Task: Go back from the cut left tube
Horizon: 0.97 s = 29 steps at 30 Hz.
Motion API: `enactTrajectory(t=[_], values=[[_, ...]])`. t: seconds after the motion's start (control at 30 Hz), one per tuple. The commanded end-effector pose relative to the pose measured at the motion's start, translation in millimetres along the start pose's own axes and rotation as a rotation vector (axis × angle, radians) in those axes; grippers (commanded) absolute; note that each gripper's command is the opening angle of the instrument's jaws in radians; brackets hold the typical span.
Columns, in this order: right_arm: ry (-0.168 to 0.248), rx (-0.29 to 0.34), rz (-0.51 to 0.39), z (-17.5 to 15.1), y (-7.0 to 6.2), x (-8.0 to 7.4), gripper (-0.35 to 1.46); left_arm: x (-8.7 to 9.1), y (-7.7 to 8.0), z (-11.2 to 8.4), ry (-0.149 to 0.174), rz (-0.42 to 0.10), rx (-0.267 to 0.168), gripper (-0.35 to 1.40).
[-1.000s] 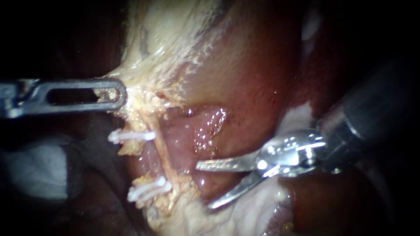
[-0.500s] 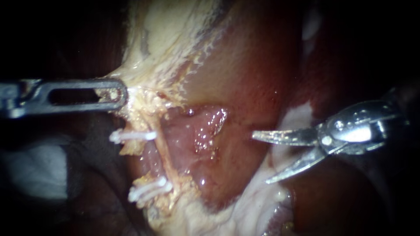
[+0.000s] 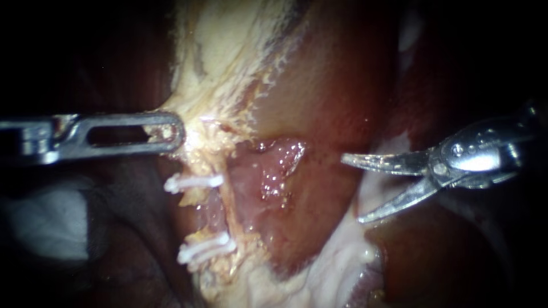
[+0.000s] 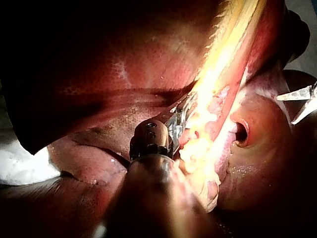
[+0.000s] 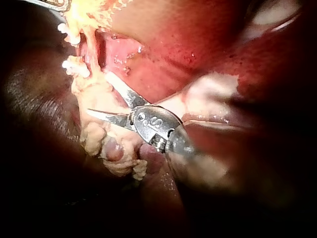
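The right instrument [image 3: 351, 189] is seen well apart from the cut left tube [image 3: 192, 197], its end effector of two curved blades spread wide beside red-brown tissue [image 3: 319, 114] with nothing caught between them. The tube's stumps are marked by white clips [image 3: 194, 182], one above and a pair below, just under the pale fatty tissue [image 3: 208, 122]. That tissue is pinched in the closed end effector of the left instrument [image 3: 174, 134].

bright centre, black edges, wet glints, deep shadows all round
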Motion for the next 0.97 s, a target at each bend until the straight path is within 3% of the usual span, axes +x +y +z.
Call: enactTrajectory(t=[0.03, 0.37, 0.97], values=[[-0.001, -0.001, 0.001, 0.1, 0.0, -0.1, 1.43, 0.1, -0.1, 0.4, 0.005, 0.001, -0.003, -0.35], [-0.003, -0.003, -0.01, -0.1, 0.1, -0.2, 1.43, 1.0, 0.0, 3.8, 0.031, 0.007, -0.01, -0.35], [-0.004, -0.004, -0.015, 0.0, 0.1, -0.2, 1.43, 1.1, -0.1, 4.0, 0.032, 0.007, -0.009, -0.35]])
